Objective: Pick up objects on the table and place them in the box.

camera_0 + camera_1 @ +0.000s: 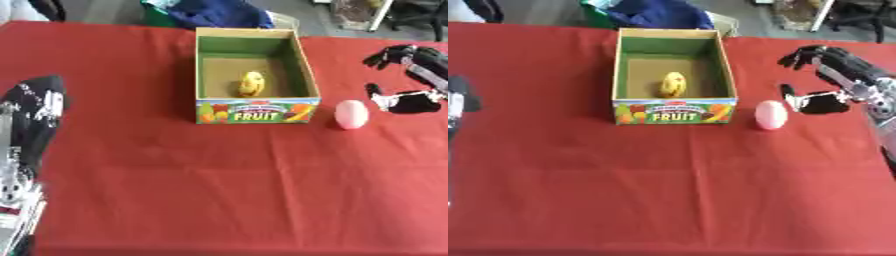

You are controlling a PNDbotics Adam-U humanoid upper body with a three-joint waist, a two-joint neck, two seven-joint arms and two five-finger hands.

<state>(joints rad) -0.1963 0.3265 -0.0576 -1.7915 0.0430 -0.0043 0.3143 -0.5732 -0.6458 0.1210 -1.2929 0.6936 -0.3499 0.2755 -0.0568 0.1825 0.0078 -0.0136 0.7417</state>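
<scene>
Left hand [35, 107] sits low at the near-left desk edge, idle; can't tell its fingers. Right hand [833, 82] hangs at far right, fingers spread, holding nothing, just beside the pink ball [771, 114]. That object stands on the red desk [667, 190], off the fruit box [675, 111] front-right corner. Yellow fruit [674, 84] already inside. Step looks like reach-to-grasp: next, close around the pink one, lift over the wall. Left eye view shows far more of the left hand; right eye view shows more of the right arm.

Head stereo pair overlooking table [219, 200].
</scene>
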